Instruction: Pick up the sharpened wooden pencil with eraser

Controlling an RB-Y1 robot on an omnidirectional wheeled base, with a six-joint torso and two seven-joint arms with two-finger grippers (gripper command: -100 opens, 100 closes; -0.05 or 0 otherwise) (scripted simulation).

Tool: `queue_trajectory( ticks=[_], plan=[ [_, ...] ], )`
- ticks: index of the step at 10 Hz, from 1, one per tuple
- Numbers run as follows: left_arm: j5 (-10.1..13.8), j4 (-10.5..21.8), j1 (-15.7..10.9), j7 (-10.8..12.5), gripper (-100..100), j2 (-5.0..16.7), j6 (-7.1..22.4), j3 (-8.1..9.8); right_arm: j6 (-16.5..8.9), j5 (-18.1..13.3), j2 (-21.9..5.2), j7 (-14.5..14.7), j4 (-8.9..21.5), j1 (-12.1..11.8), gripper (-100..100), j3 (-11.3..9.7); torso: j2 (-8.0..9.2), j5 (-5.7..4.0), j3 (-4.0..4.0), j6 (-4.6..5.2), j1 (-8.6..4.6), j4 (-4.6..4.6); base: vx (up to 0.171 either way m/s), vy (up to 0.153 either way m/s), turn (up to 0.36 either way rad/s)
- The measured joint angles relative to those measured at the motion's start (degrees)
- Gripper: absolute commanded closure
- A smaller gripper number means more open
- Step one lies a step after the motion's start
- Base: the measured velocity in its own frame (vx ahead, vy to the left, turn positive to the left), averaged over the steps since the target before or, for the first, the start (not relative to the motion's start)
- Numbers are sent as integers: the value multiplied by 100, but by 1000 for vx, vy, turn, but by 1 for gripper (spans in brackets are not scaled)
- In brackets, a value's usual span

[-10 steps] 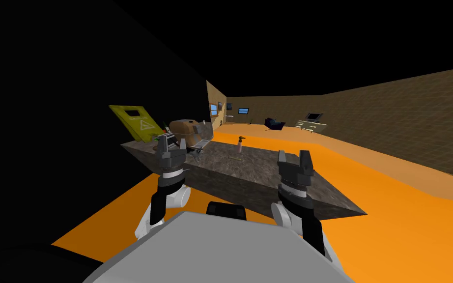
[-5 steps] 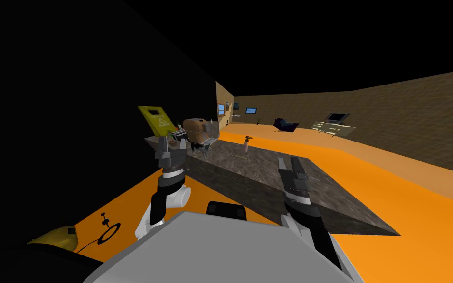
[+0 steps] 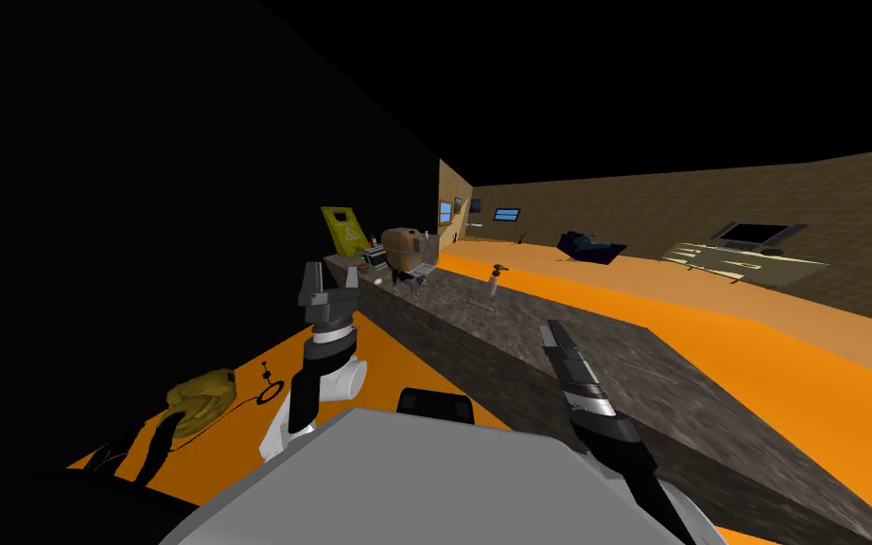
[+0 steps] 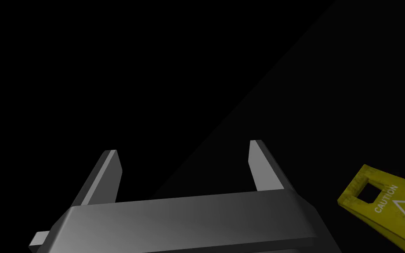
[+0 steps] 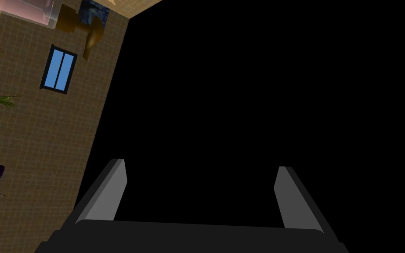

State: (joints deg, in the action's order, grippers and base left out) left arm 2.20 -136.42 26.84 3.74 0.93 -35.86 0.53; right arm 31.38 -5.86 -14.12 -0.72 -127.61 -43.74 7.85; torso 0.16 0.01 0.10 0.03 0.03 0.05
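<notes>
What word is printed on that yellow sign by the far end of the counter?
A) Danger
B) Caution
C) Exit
B: the left wrist view shows the sign up close, with CAUTION printed beside a warning triangle; it stands by the far end of the counter.

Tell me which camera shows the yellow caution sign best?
The left wrist view: the yellow caution sign is close, its lettering legible, though cropped. The head view shows it whole but tiny, by the counter. The right wrist view faces a wall.
</notes>
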Motion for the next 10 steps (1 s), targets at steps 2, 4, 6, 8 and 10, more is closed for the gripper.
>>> queue_trajectory(
  ticks=[2, 4, 6, 8, 10],
  plan=[
    [0, 0, 0, 0, 0, 0, 0, 0, -95, -118, -187, -61, 98, -230, -100, 144, -9, 0, -5, -1, -1, -2, -3, 32, 239],
    [0, 0, -1, 0, 0, 0, 0, -1, -188, -348, -434, -85, 247, -608, -100, 284, -13, 1, -7, -6, 2, -3, 2, 37, 313],
    [0, 0, 0, 0, 0, 0, 0, 0, -126, -540, -555, -75, 503, -958, -100, 353, -14, 0, -8, -4, -1, -3, 18, 44, 330],
    [0, 0, 0, 0, 0, 0, 0, 0, -365, -831, -944, -167, 768, -1256, -100, 558, -24, 1, -14, -5, 5, -5, 29, 50, 363],
    [0, 0, 0, 0, 0, 0, 0, 0, -429, -1025, -1163, -183, 955, -1584, -100, 659, -24, 0, -14, -4, -4, -5, 34, 20, 303]
  ],
)
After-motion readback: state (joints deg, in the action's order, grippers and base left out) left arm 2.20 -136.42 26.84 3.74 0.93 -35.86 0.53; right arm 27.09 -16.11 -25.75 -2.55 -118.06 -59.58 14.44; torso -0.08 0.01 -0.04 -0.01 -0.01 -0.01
